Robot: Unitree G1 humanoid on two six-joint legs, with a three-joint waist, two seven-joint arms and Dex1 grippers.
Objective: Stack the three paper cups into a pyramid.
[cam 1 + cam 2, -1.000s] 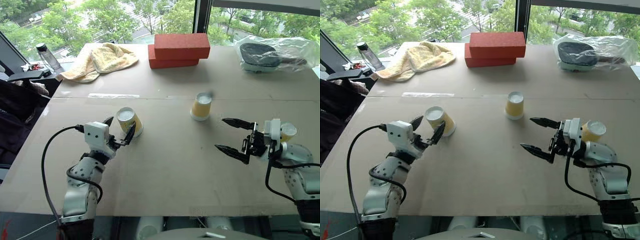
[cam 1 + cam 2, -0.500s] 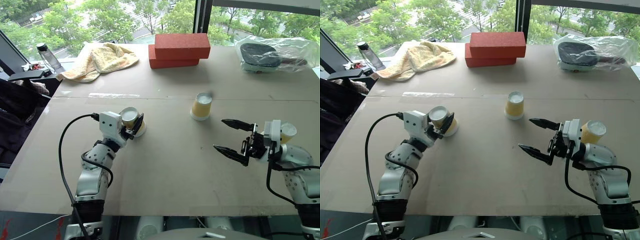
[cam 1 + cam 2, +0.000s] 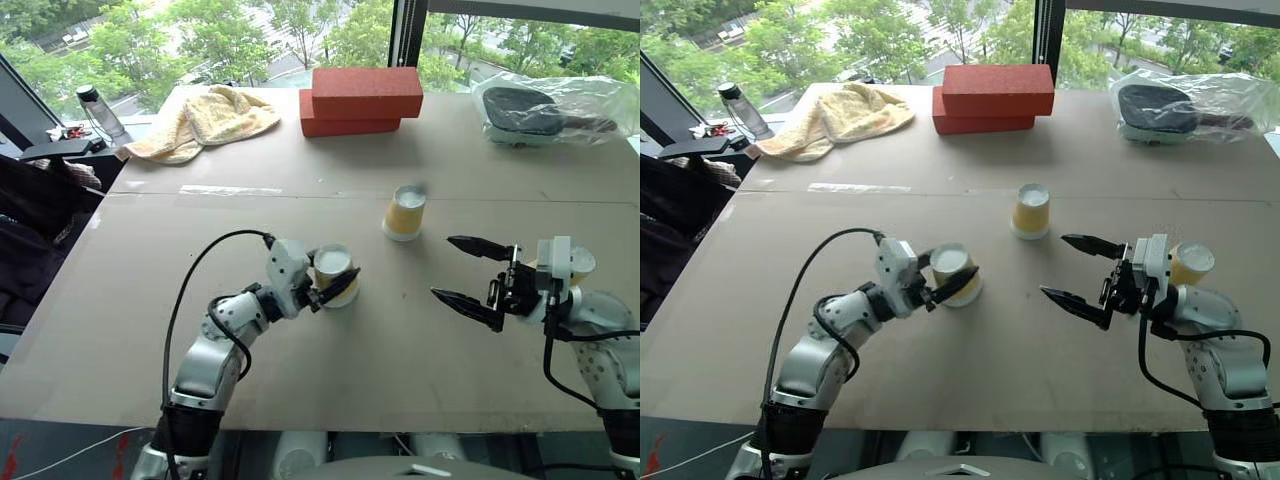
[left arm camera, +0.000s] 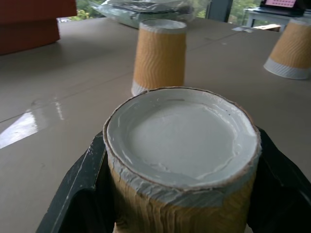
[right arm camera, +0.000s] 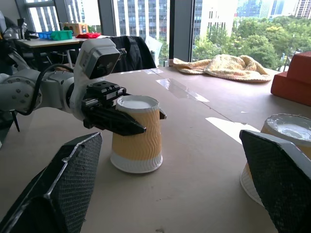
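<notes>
Three yellow-orange paper cups stand base up on the brown table [image 3: 330, 380]. My left gripper [image 3: 338, 285] is shut on one cup [image 3: 332, 262] near the table's middle; its black fingers [image 4: 77, 194] clasp the cup's sides [image 4: 182, 145], and the cup's rim seems to rest on the table [image 5: 136, 141]. A second cup [image 3: 404, 212] stands alone a little farther back and to the right. The third cup [image 3: 577, 264] stands just behind my right wrist. My right gripper [image 3: 443, 266] is open, points left toward the held cup, and holds nothing.
Two stacked red bricks [image 3: 360, 98] lie at the back centre, a yellow towel [image 3: 200, 120] at the back left, a plastic-wrapped dark object [image 3: 545, 105] at the back right. A bottle [image 3: 95, 110] stands off the table's left corner.
My left gripper closed on the cup at the left and carried it rightward to near the table's middle, its wrist swinging to the right. The right arm has kept still.
</notes>
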